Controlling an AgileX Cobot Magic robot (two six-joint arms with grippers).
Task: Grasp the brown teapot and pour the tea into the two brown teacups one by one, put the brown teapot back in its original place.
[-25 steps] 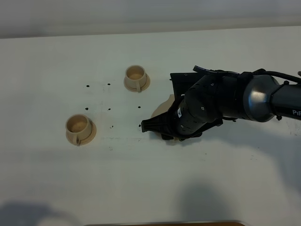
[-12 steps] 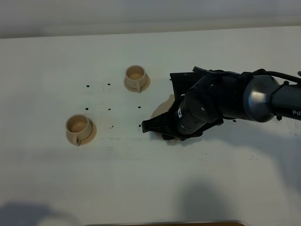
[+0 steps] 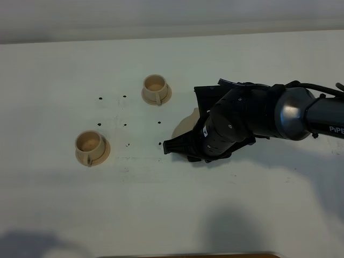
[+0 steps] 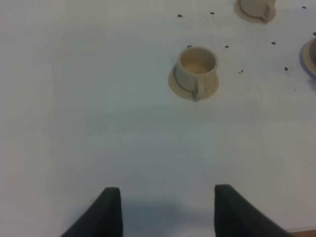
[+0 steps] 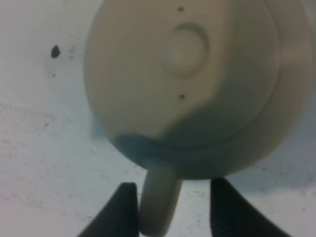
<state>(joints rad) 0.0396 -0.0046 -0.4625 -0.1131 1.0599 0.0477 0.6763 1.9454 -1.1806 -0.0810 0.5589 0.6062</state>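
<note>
The brown teapot [image 5: 183, 84] stands on the table at centre right, seen from above with its lid knob up. In the exterior view my right arm covers most of the teapot [image 3: 184, 125]. My right gripper [image 5: 173, 212] is open, with a finger on each side of the loop handle [image 5: 159, 202]; the same gripper [image 3: 171, 146] points down in the exterior view. The two brown teacups on saucers stand to the left, one farther back [image 3: 156, 88] and one nearer the front [image 3: 91, 147]. My left gripper [image 4: 165, 212] is open and empty, short of the near cup [image 4: 196, 70]. The round saucer under the teapot is mostly hidden.
Small dark marks [image 3: 124, 124] dot the white table [image 3: 64, 204] between the cups and the teapot. The far cup [image 4: 254, 7] and a beige rim [image 4: 312, 57] show at the edges of the left wrist view. The table's back edge [image 3: 172, 36] runs behind the cups.
My right arm has shifted very slightly downward around the teapot's handle. The teapot and both cups have not moved.
</note>
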